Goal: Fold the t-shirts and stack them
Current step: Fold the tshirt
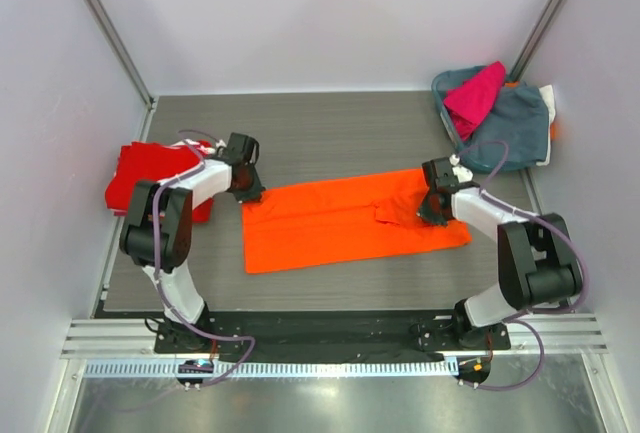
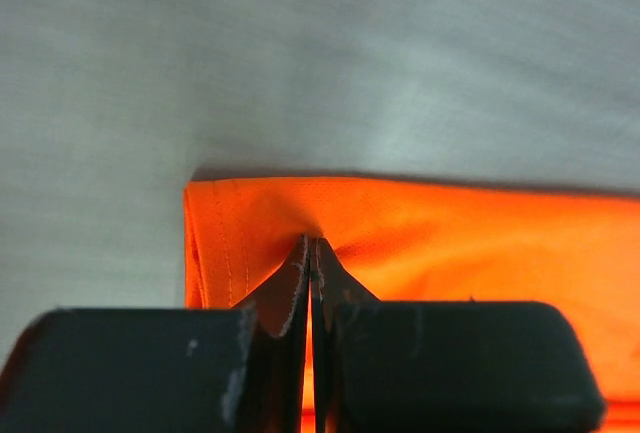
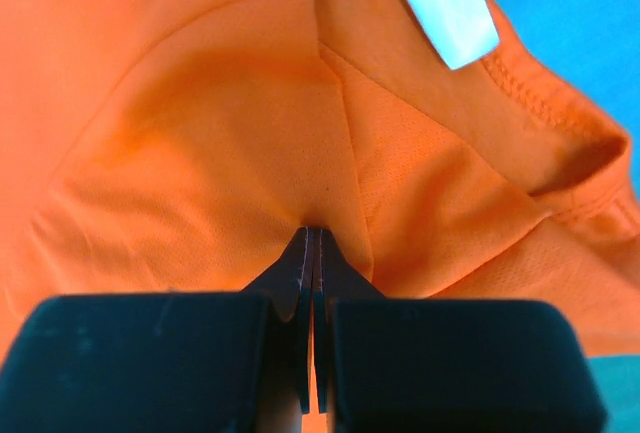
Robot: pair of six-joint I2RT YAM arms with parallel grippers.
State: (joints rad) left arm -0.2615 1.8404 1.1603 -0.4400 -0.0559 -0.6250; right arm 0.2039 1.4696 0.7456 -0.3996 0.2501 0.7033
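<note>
My left arm (image 1: 165, 218) bends inward, left fingers (image 2: 300, 278) pinched shut on the shirt (image 1: 320, 223); my right arm (image 1: 520, 253) mirrors it, right fingers (image 3: 305, 263) clamped on the same shirt.

Bright orange t-shirt (image 1: 330, 218), red t-shirt (image 1: 140, 163), magenta t-shirt (image 1: 478, 93), grey table (image 1: 330, 133)

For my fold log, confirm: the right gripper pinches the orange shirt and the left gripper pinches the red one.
Wrong: the left gripper also pinches the orange shirt, as the left wrist view shows. The right gripper does pinch it.
</note>
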